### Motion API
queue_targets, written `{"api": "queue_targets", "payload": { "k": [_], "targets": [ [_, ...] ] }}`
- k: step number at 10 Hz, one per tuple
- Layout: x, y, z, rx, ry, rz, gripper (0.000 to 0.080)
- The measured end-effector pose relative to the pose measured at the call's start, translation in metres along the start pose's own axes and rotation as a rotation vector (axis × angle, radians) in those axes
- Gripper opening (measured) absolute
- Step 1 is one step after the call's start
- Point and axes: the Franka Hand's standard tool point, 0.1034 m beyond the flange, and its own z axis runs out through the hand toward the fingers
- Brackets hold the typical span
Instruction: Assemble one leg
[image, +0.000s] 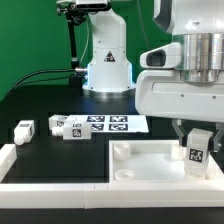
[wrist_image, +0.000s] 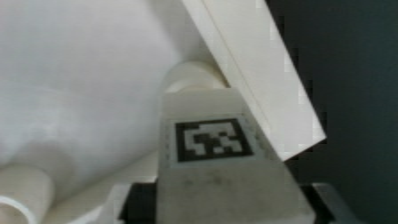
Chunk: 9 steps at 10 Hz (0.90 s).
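My gripper (image: 196, 140) is shut on a leg (image: 196, 152), a small white block with a black-and-white tag, and holds it upright over the right corner of the large white square panel (image: 150, 170). In the wrist view the same leg (wrist_image: 214, 140) fills the middle, its tag facing the camera, with the dark fingers (wrist_image: 137, 204) pressed on both sides and the panel's raised rim (wrist_image: 267, 70) just behind its tip. Three more legs lie on the black table at the exterior view's left: one (image: 24, 131) near the edge and two (image: 68, 127) beside the marker board.
The marker board (image: 108, 124) lies flat on the table behind the panel. The arm's white base (image: 108, 60) stands at the back. A white raised border (image: 40, 165) runs along the front left of the work area.
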Motion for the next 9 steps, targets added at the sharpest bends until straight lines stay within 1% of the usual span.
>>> {"api": "queue_targets", "payload": {
  "k": [1,2,3,4,5,6,7,8,9],
  "targets": [
    [0.0003,0.0009,0.0002,-0.002,0.0,0.067,0.0291],
    [-0.0014,0.0022,0.001,-0.01,-0.009,0.181,0.0291],
    [-0.0027,0.0033,0.0011,-0.024,-0.019,0.319,0.0291],
    [-0.0016,0.005,0.0016,-0.018,-0.033,0.44,0.0291],
    [-0.0019,0.0062,0.0019,-0.006,-0.065,0.643,0.0291],
    [-0.0009,0.0072,0.0025,0.02,-0.095,0.8,0.0291],
    [-0.0021,0.0076,0.0026,0.034,-0.106,0.887,0.0291],
    [-0.0037,0.0063,0.0028,0.03,-0.107,0.935,0.0291],
    [-0.0034,0.0065,0.0028,0.03,-0.106,0.919,0.0291]
  ]
}}
